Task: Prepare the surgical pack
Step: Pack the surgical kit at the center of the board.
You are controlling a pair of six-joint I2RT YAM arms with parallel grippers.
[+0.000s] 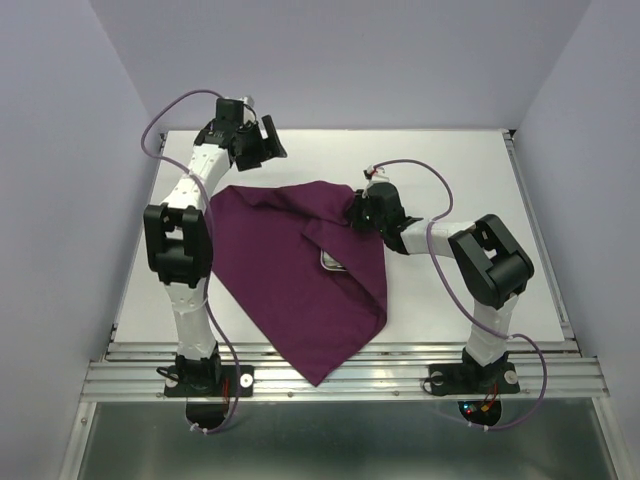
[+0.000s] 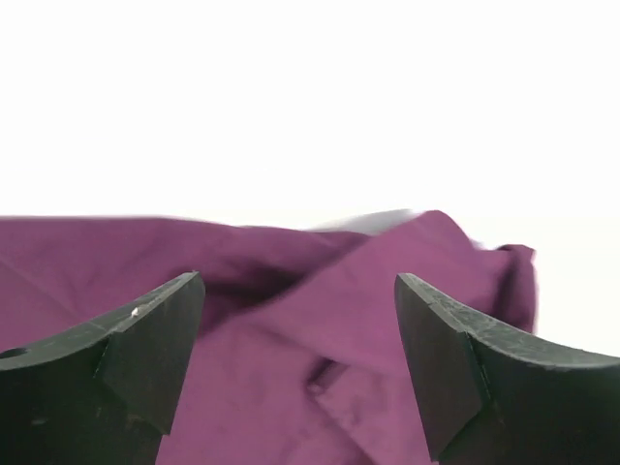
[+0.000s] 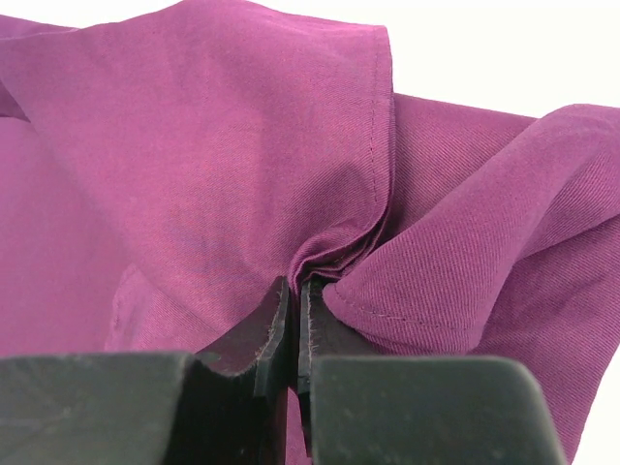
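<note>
The deep-purple cloth wrap lies folded across the middle of the table, one corner hanging over the near edge. A sliver of the steel tray peeks out from under a fold; the instruments and gauze are hidden. My right gripper is at the cloth's right corner, shut on a bunched fold of the cloth, with the jaws pinched together on the fabric. My left gripper hangs above the table beyond the cloth's far left corner, open and holding nothing. The left wrist view looks across the cloth between the spread jaws.
The white table is boxed in by pale walls on the left, back and right. An aluminium rail carrying both arm bases runs along the near edge. Cables loop off both arms.
</note>
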